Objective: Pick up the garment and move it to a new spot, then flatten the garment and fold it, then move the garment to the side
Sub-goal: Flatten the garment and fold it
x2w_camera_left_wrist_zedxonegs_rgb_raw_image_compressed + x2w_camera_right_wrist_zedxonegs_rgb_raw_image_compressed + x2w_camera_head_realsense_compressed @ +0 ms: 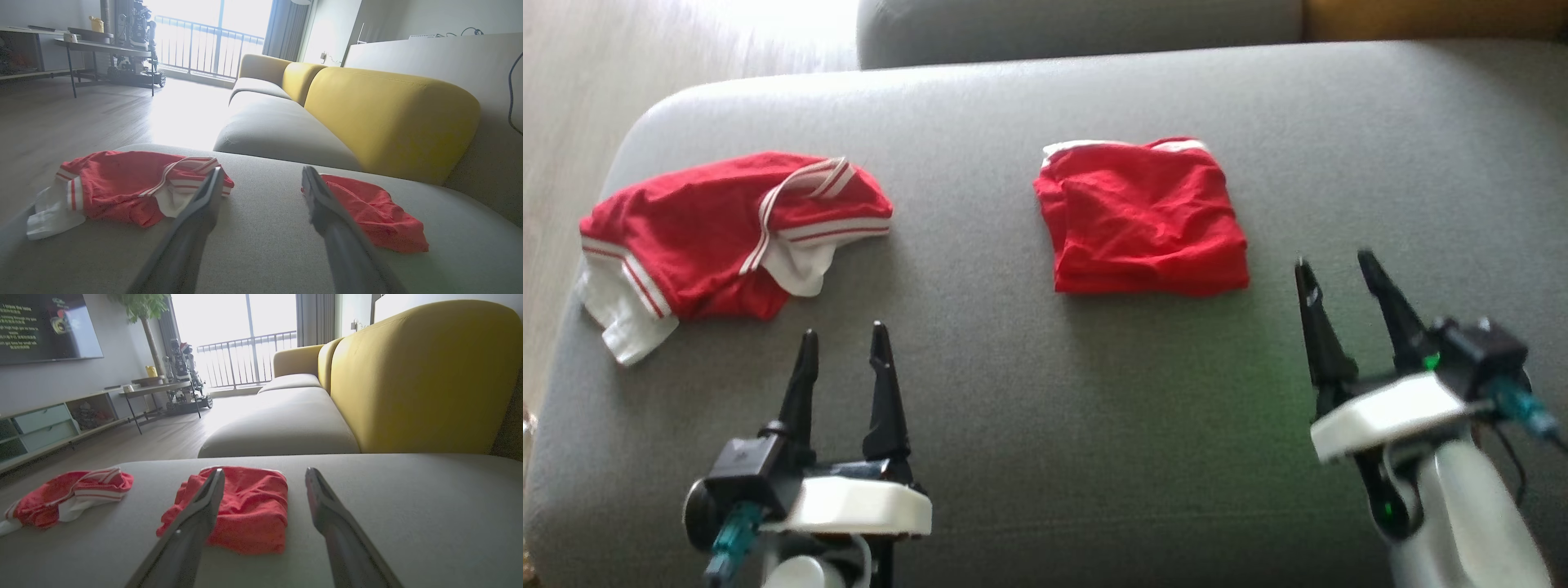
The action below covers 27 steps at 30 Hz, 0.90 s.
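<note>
Garments number two, both red, on one grey sofa cushion (pixel 1013 392). The right hand (pixel 1333 260) is over the cushion with its two dark fingers spread and nothing between them, just off the near right corner of the folded garment (pixel 1147 220). That piece is a compact square with white trim at its far edge, lying mid-cushion. The left hand (pixel 843 331) is also spread and empty, near the crumpled garment (pixel 711 229), which sprawls at the cushion's left end with striped white bands showing. Bare grey fabric lies between each hand and its nearest piece, and the two pieces are well apart.

Beyond them rise a yellow backrest (pixel 388 118) and wooden floor (pixel 572 82). Farther off stand one table (pixel 106 45), one dark screen (pixel 45 326) and one low cabinet (pixel 45 424) with open compartments, their contents too dim to tell.
</note>
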### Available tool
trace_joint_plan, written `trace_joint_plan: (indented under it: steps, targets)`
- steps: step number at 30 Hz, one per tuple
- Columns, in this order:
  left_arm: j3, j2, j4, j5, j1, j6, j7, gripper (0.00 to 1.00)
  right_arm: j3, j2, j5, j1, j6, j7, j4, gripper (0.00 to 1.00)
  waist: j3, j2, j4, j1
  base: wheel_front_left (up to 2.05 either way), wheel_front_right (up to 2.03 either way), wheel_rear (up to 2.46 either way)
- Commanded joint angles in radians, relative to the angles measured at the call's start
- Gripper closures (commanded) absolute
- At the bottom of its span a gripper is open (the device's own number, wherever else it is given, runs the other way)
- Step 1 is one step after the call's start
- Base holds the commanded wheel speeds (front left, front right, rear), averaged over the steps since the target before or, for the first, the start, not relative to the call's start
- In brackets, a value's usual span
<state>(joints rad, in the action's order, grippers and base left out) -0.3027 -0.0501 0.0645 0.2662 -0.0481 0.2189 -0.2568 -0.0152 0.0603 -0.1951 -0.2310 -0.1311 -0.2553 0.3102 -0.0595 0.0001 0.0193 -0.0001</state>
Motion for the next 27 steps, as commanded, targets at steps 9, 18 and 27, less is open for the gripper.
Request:
trace_joint_plan:
  steps: [9, 18, 27]
  targets:
    - [0.079, 0.000, 0.028, -0.040, -0.046, -0.018, -0.005, 0.00, -0.017, -0.010, 0.022, 0.149, 0.000, -0.006, -0.107, 0.00, 0.058, -0.0001, -0.025, 0.0001, 0.00, 0.00, 0.00]
    - [0.072, 0.000, -0.005, -0.057, -0.087, -0.047, -0.005, 0.00, 0.035, -0.010, 0.050, 0.172, 0.000, -0.006, -0.103, 0.00, 0.083, -0.0001, -0.009, 0.0001, 0.00, 0.00, 0.00]
    - [0.069, 0.000, -0.020, -0.063, -0.095, -0.045, -0.005, 0.00, 0.038, -0.010, 0.044, 0.169, 0.000, -0.006, -0.094, 0.00, 0.091, -0.0001, -0.002, 0.0001, 0.00, 0.00, 0.00]
